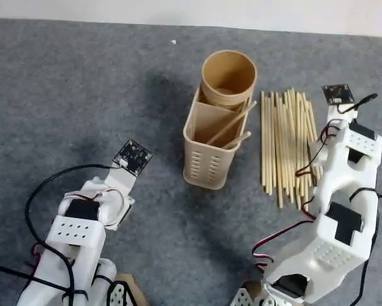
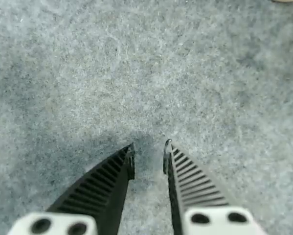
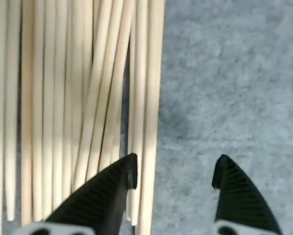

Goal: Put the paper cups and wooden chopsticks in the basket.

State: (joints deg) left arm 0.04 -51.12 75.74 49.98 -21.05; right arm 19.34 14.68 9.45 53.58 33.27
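A beige slotted basket (image 1: 206, 153) stands mid-carpet. A stack of paper cups (image 1: 227, 78) sits in its far compartment, and two chopsticks (image 1: 234, 125) lean in the near one. Several loose wooden chopsticks (image 1: 285, 143) lie in a pile to the right of the basket. My right gripper (image 3: 175, 171) is open just above the pile's outer edge (image 3: 146, 98), one finger over the outermost sticks and the other over bare carpet. My left gripper (image 2: 149, 155) hangs over bare carpet, left of the basket, open only a narrow gap with nothing in it.
Grey carpet (image 1: 82, 83) covers the whole surface. The left arm (image 1: 82, 223) sits at the lower left and the right arm (image 1: 344, 210) at the lower right, with cables trailing around both.
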